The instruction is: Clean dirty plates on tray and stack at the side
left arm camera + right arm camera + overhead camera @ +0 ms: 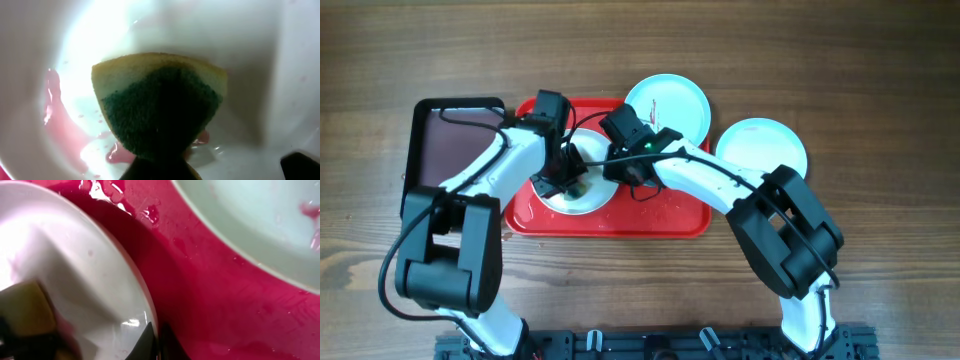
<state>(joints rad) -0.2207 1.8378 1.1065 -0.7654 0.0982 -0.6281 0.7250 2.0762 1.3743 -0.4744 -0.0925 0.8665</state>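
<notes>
The white plate (592, 203) lies on the red tray (660, 218) with pink smears and liquid in it (65, 130). My left gripper (570, 180) is shut on a yellow-and-green sponge (160, 100) pressed against the inside of the plate (250, 50). My right gripper (616, 172) is shut on the white plate's rim (157, 340); the plate (75, 260) and sponge (25, 310) show in that view. A pale turquoise plate (667, 103) with a red smear (310, 210) sits at the tray's far right corner. Another turquoise plate (762, 148) lies on the table to the right.
A black tray with a brownish inside (455, 150) stands left of the red tray. The red tray's floor is wet (210, 280). Both arms reach in over the tray from opposite sides. The wooden table (880, 100) surrounds everything.
</notes>
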